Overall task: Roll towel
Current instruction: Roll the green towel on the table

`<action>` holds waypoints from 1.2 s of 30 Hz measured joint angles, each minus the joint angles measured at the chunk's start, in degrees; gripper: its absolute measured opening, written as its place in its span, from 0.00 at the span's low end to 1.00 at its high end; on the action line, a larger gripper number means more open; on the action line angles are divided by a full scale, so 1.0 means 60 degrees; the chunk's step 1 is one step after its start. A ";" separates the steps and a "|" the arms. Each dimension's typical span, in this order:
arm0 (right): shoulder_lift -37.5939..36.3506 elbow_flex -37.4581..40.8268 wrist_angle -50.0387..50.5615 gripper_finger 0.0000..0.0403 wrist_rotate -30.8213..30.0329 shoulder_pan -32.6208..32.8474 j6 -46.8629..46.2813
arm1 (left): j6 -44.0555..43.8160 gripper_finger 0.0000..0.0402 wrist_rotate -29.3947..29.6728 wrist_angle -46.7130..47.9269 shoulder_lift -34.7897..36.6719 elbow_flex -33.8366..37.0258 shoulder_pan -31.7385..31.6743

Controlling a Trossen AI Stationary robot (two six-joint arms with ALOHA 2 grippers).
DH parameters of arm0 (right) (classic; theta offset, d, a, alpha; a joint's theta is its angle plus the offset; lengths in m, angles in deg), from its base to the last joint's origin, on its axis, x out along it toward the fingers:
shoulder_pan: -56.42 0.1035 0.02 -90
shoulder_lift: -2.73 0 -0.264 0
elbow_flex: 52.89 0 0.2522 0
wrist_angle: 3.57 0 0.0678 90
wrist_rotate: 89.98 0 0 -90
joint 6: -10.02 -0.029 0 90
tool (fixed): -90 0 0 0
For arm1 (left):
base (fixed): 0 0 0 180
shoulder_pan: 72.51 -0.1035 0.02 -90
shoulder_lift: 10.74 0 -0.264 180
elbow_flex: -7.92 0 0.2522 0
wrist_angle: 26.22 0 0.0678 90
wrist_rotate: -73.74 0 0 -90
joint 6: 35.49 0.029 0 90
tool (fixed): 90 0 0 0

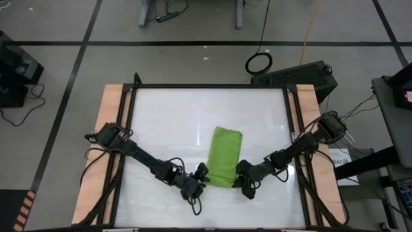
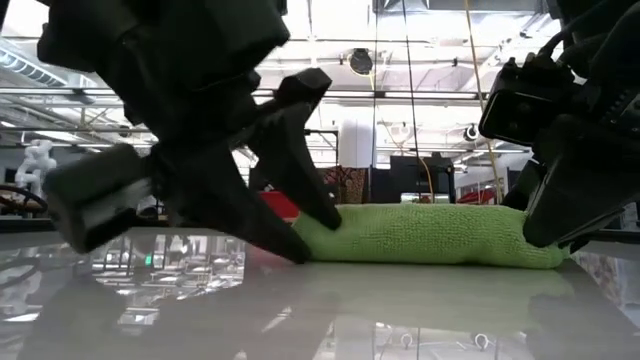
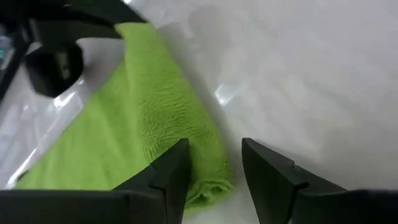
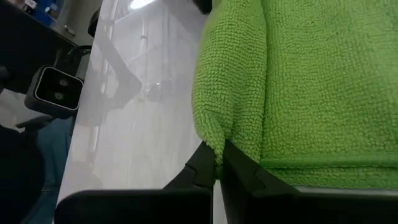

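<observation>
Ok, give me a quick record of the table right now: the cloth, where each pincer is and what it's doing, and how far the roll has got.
cloth: lime-green soft towel, folded into a narrow strip on the white table
left pincer: open, straddling one near corner of the towel, not clamped
right pincer: shut on the towel, pinching the edge at the other near corner
roll: near end slightly bunched; no full roll yet

No text, label, brand or number can be read anywhere in these views.
</observation>
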 joint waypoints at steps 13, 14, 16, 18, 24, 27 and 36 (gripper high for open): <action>0.0000 -0.0004 -0.0015 0.00 0.0000 0.0000 -0.0025 | 0.0929 0.48 0.0646 -0.0103 0.0062 -0.0004 0.0280; 0.0000 -0.0004 -0.0015 0.00 0.0000 0.0000 -0.0018 | 0.0929 0.52 0.0706 -0.0119 0.0062 -0.0004 0.0248; 0.0000 -0.0004 -0.0015 0.00 0.0000 0.0000 -0.0014 | 0.0917 0.60 0.0889 -0.0119 0.0062 -0.0004 0.0179; 0.0000 -0.0004 -0.0015 0.00 0.0004 0.0000 -0.0006 | 0.0712 0.67 0.1259 -0.0106 0.0062 -0.0004 0.0115; 0.0000 -0.0006 -0.0018 0.00 0.0004 0.0000 0.0004 | 0.0573 0.68 0.0780 0.0114 -0.0048 -0.0015 -0.0172; 0.0000 -0.0007 -0.0022 0.00 0.0004 0.0000 0.0008 | 0.0374 0.60 0.0622 0.0272 -0.0170 -0.0037 -0.0219; 0.0000 -0.0007 -0.0079 0.00 0.0000 0.0000 0.0008 | 0.0430 0.28 0.0547 0.0364 -0.0241 -0.0016 -0.0208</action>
